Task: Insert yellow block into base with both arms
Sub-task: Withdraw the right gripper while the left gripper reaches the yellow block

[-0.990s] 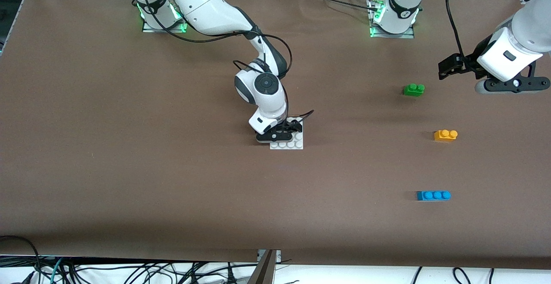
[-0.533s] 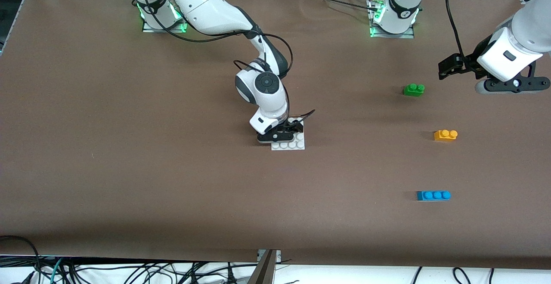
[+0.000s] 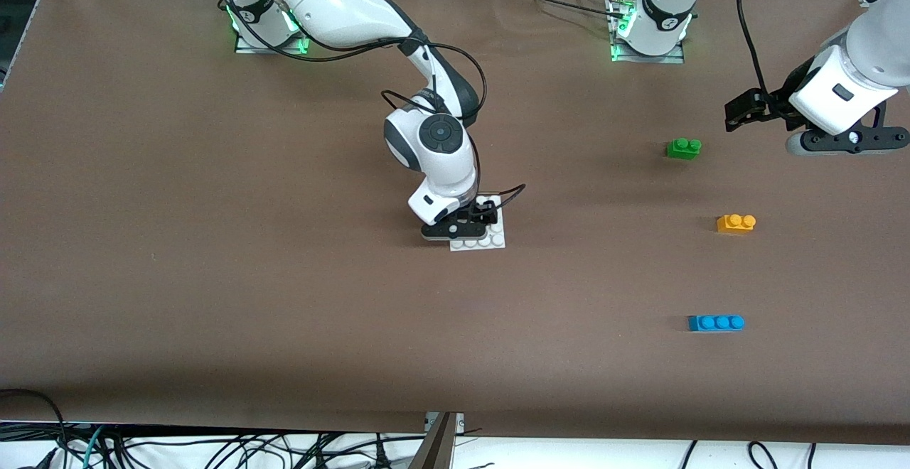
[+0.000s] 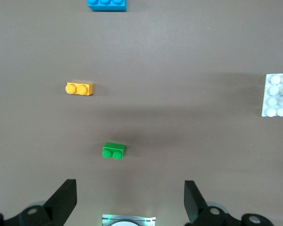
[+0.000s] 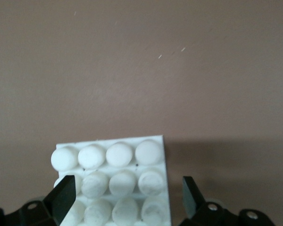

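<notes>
Change: the base (image 3: 480, 236) has slid a little toward the left arm's end of the table and the right gripper (image 3: 466, 224) has risen above it; the bricks lie as before.
Open room: bare brown table (image 3: 213, 277) all round the base; the three bricks sit well apart from one another near the left arm's end.
Blue brick (image 3: 716, 322): nearest the front camera, long, three studs.
Yellow block (image 3: 736, 223): farther back, small, orange-yellow plastic, two round studs, untouched.
Base: flat white square plate, rows of round studs, mid-table.
Green brick (image 3: 683, 148): farthest of the bricks, two studs.
Right gripper: low over the base, fingers (image 5: 66, 190) wide, clear above the plate.
Left gripper (image 4: 130, 197): waits in the air near the green brick, fingers wide apart, holding nothing.
</notes>
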Tool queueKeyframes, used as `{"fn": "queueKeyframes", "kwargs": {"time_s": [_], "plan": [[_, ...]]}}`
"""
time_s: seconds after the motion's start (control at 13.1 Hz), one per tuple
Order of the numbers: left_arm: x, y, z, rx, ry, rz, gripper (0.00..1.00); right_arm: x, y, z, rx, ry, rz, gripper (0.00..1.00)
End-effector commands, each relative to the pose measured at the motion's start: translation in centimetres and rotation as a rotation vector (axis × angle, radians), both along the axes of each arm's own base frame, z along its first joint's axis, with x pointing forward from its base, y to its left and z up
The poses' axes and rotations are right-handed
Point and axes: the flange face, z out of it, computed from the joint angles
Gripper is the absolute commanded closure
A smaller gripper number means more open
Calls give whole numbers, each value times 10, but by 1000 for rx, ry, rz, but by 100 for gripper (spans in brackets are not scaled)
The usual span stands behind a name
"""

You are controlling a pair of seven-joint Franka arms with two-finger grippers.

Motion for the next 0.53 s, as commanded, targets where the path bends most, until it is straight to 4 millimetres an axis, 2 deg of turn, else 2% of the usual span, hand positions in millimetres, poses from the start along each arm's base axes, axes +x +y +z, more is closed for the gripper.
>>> {"fn": "queueKeyframes", "kwargs": {"time_s": [0.0, 0.08, 0.23, 0.3, 0.46], "plan": [[-3, 1, 7, -19, 2, -2, 0, 34, -52, 48, -29, 43, 33, 0], [-3, 1, 7, -19, 2, -2, 0, 53, -82, 68, -34, 41, 22, 0], [-2, 2, 8, -8, -2, -8, 0, 84, -141, 92, -59, 52, 30, 0], [-1, 1, 6, -7, -6, -9, 0, 95, -170, 100, -77, 72, 54, 0], [3, 5, -1, -8, 7, -3, 0, 112, -221, 132, -99, 70, 51, 0]]}}
